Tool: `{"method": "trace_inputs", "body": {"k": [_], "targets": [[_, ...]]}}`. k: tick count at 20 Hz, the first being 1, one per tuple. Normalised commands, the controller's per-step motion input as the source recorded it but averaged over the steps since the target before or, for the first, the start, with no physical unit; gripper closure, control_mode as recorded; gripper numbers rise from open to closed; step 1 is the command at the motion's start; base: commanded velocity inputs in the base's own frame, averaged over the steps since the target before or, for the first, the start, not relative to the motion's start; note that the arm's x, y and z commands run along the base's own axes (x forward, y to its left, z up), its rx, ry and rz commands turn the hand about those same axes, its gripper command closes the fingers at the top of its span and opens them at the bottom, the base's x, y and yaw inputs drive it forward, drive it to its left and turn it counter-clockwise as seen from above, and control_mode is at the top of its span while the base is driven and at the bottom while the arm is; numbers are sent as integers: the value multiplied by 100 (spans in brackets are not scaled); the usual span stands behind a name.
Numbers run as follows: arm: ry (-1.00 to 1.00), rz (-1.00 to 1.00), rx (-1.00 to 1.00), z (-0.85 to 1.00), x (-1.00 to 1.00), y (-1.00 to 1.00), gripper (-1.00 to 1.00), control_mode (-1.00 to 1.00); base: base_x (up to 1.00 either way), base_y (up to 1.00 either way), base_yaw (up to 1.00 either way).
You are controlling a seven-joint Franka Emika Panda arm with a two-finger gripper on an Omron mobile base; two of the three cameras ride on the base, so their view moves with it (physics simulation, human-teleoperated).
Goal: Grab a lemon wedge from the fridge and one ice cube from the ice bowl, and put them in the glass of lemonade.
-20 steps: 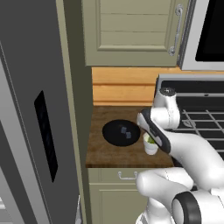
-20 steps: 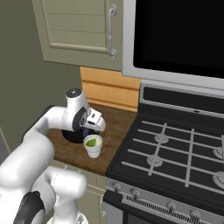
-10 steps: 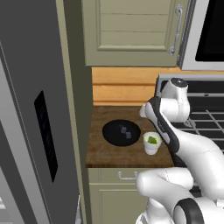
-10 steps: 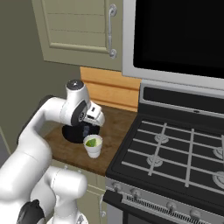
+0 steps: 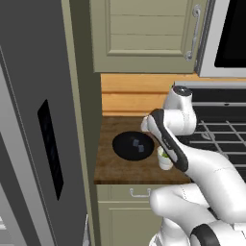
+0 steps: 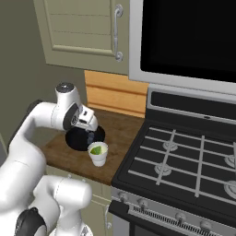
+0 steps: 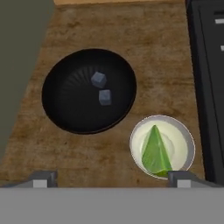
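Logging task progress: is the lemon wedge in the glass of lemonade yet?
Yes: the lemon wedge sits inside the glass of lemonade, within its rim.

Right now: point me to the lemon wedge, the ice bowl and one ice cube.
lemon wedge (image 7: pixel 156 151), hand view, middle of its green face, in the glass.
ice bowl (image 7: pixel 65 114), hand view, bare black inner wall.
ice cube (image 7: pixel 105 97), hand view, top face of the cube nearer the glass.

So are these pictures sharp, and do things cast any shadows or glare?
Hand view: soft, slightly blurred edges on the ice cubes in the ice bowl; no glare. Left base view: flat, even light, barely a shadow by the glass of lemonade. Right base view: the same.
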Motion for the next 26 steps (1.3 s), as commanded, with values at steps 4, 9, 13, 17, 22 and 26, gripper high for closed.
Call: {"method": "trace_inputs", "body": {"k": [4, 9, 13, 17, 22, 26], "targets": [[58, 14, -19, -8, 83, 22, -100, -100, 0, 0, 0], [45, 10, -11, -23, 49, 22, -100, -100, 0, 0, 0], [1, 2, 3, -68, 27, 0, -100, -100, 0, 0, 0], [-9, 4, 0, -100, 22, 0, -100, -100, 0, 0, 0], [-1, 7, 1, -81, 59, 0, -100, -100, 0, 0, 0], [0, 9, 2, -53, 56, 0, -100, -100, 0, 0, 0]]}}
